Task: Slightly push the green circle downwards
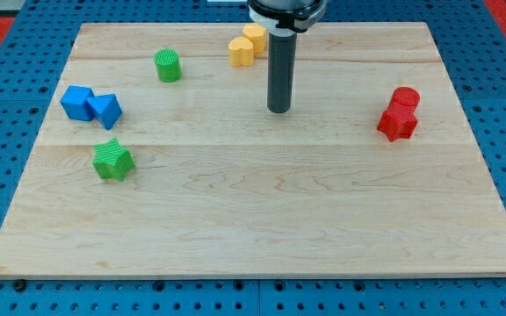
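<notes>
The green circle (168, 66) stands near the top left of the wooden board (262, 211). My tip (278, 110) rests on the board in the upper middle, well to the right of the green circle and slightly lower than it. It touches no block. The rod rises from the tip to the view's top edge.
Two yellow blocks (247, 46) sit together just up and left of the rod. Two blue blocks (91, 105) touch at the left. A green star (112, 161) lies below them. A red circle (405, 97) and red block (397, 123) touch at the right.
</notes>
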